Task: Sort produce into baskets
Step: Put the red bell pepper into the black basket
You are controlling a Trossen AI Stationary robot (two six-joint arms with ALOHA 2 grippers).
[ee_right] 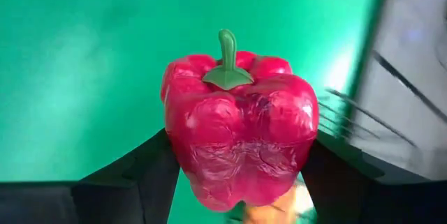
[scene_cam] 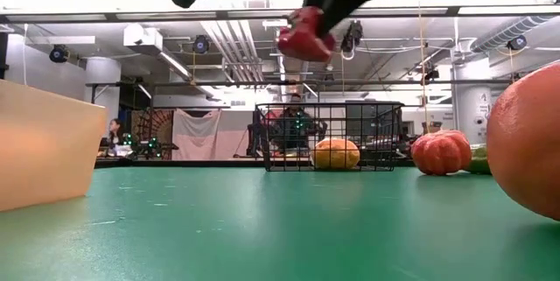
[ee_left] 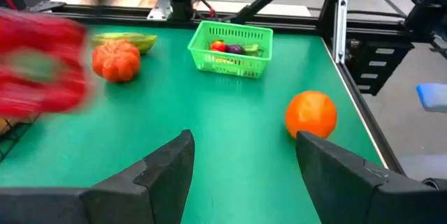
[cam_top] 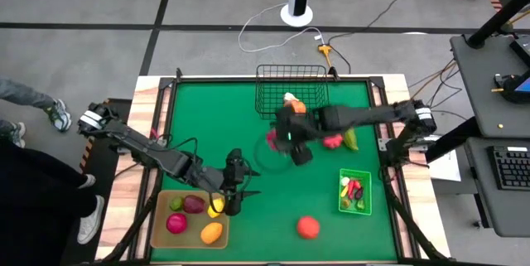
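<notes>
A red bell pepper (ee_right: 241, 140) with a green stem hangs in the air near the black wire basket (cam_top: 290, 88), with my right gripper (ee_right: 241, 175) shut on it; the low view shows the pepper (scene_cam: 304, 36) high above the table. An orange piece (cam_top: 291, 100) lies in the wire basket. My left gripper (ee_left: 244, 175) stands open with nothing between its fingers, beside the tan tray (cam_top: 161, 233), which holds several pieces. The green bin (cam_top: 356, 191) holds small produce. An orange (cam_top: 308, 227), a red pumpkin (cam_top: 334, 140) and a yellow-green piece (cam_top: 352, 139) lie on the green mat. My right gripper pinches the pepper between its two fingers, one on each of two opposite sides (ee_right: 178, 161) of the body. The fingers slant down from the table's right side. The pepper is lifted clear of the table, its stem (ee_right: 227, 46) turned toward the wrist.
The wire basket stands at the table's far edge, the tray at the near left, the green bin at the near right. Bare green mat (cam_top: 273, 208) lies between tray and bin. A person's legs (cam_top: 33, 108) show left of the table.
</notes>
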